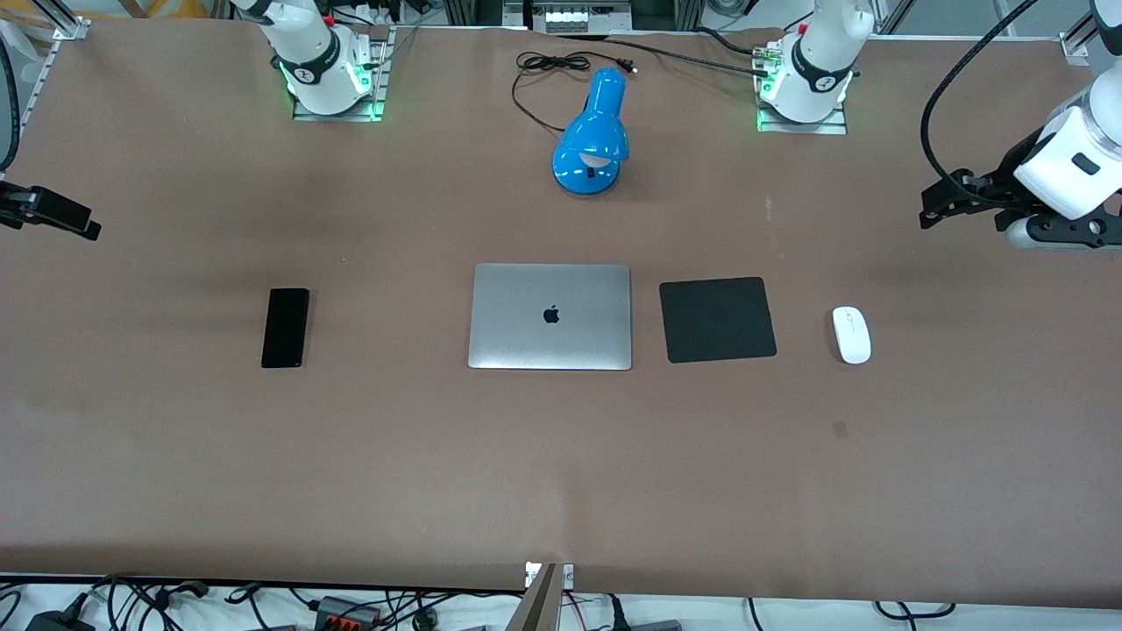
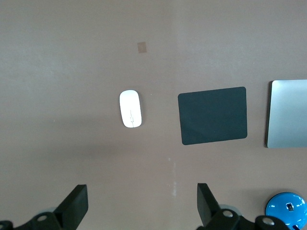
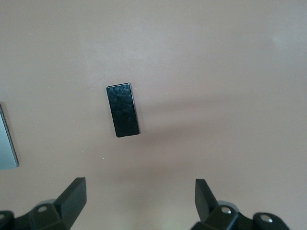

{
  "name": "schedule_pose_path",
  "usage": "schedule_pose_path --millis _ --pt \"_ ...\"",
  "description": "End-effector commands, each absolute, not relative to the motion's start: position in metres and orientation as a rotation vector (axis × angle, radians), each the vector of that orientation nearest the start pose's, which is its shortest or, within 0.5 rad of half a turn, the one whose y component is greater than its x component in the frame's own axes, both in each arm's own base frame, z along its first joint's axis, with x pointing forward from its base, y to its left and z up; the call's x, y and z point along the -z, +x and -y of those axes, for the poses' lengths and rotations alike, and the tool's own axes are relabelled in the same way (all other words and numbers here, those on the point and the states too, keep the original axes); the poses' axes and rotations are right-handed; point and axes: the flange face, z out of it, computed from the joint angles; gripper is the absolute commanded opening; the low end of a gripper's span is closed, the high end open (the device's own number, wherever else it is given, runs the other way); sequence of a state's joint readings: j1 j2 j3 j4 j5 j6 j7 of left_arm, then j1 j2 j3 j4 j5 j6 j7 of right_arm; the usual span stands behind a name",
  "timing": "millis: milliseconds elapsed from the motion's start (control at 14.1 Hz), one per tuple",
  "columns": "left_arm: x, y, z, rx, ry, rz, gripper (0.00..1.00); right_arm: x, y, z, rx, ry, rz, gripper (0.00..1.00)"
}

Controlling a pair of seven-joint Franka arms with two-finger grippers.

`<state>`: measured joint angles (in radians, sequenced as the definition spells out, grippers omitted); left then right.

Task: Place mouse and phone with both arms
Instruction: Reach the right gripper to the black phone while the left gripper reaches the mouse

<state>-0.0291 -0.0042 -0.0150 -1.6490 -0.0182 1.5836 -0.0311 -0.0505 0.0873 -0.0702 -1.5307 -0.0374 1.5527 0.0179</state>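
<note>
Hovering with fingers spread, left gripper [image 2: 141,208] near mouse [image 2: 130,109], right gripper [image 3: 139,203] near phone [image 3: 123,109].

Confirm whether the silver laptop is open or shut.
Shut: the flat silver rectangular laptop lies lid-up on the brown table, logo facing up, no screen or keyboard visible.

Left arm: white jointed arm with dark grey bands, rising from its base and bending down at the left arm's end of the brown bench.
Left pincer [image 2: 141,206]: black, two-fingered, held up in the air, fingers spread wide, nothing between them.
Right arm: white jointed arm, its base lit green, reaching out to the right arm's end of the bench.
Right pincer [image 3: 140,201]: black, aloft, fingers wide apart, empty.
</note>
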Motion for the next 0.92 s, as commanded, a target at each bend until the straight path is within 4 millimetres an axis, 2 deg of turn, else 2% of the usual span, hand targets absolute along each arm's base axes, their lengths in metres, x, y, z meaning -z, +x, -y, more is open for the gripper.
schedule_pose_path --millis 0,354,424,495,566,707,848 --pt "-0.596 0.552 0.027 -0.118 -3.135 -0.058 1.00 -0.597 0.571 0.071 -0.117 -3.186 -0.193 1.00" --pt "-0.597 0.552 0.026 -0.115 -3.135 -0.039 1.00 -0.596 0.571 0.074 -0.118 -3.175 -0.219 1.00" --pt "-0.596 0.552 0.025 -0.120 -3.135 -0.036 1.00 -0.587 0.575 0.074 -0.145 -3.176 -0.207 1.00" --pt "-0.596 0.552 0.025 -0.120 -3.135 -0.036 1.00 -0.571 0.582 0.071 -0.189 -3.178 -0.196 1.00" --pt "-0.594 0.553 0.026 -0.127 -3.135 -0.041 1.00 -0.546 0.592 0.068 -0.257 -3.171 -0.189 1.00" --pt "-0.584 0.550 0.028 -0.220 -3.127 -0.041 1.00 -0.476 0.617 0.063 -0.385 -3.144 -0.178 1.00" --pt "-0.578 0.549 0.025 -0.287 -3.134 -0.034 1.00 -0.415 0.638 0.038 -0.402 -3.123 -0.152 1.00"
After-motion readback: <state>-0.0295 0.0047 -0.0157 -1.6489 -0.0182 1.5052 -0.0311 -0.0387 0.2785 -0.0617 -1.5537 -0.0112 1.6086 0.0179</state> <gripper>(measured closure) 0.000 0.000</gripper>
